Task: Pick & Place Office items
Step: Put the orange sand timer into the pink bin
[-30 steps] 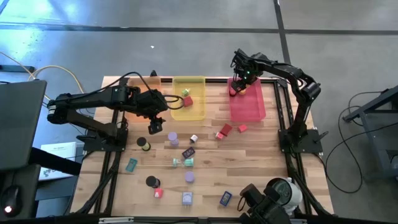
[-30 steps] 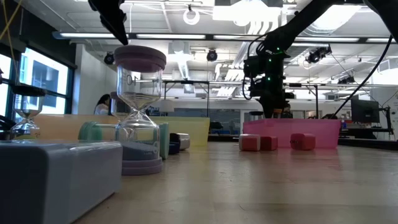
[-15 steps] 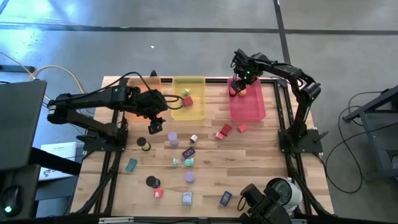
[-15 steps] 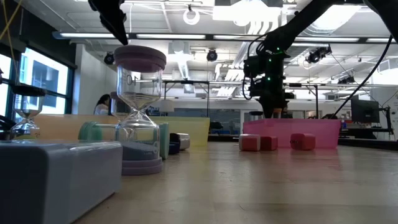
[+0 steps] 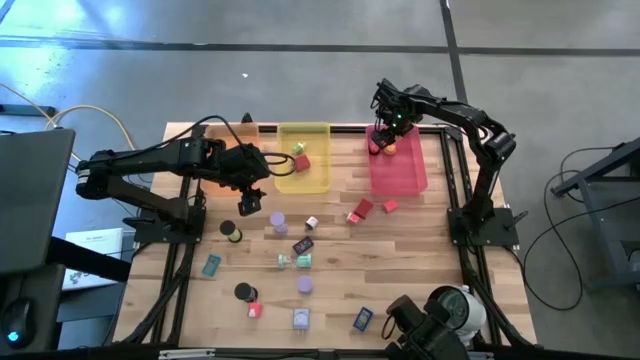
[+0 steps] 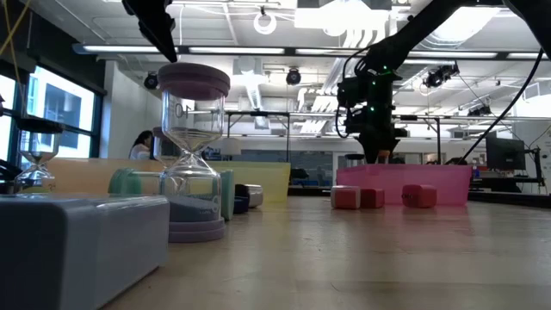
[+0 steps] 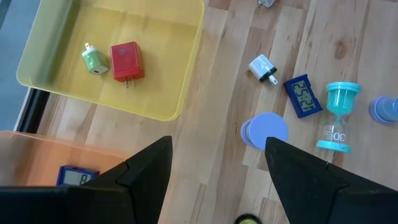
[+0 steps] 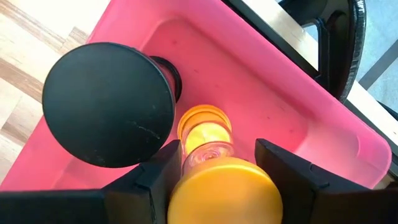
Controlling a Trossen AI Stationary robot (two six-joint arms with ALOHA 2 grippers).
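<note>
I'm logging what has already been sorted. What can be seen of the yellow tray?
The yellow tray is a translucent plastic rectangle with raised walls, lying flat at the table's far edge between an orange tray and a pink tray. Inside lie a green plug adapter and a red plug adapter, side by side.

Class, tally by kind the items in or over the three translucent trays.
Plug chargers: 2 (green plastic charger, red plastic charger, yellow tray)
Digital clocks: 1 (blue clock, orange tray)
Hourglasses: 2 (black hourglass; orange hourglass in right gripper, pink tray)
Total: 5
</note>
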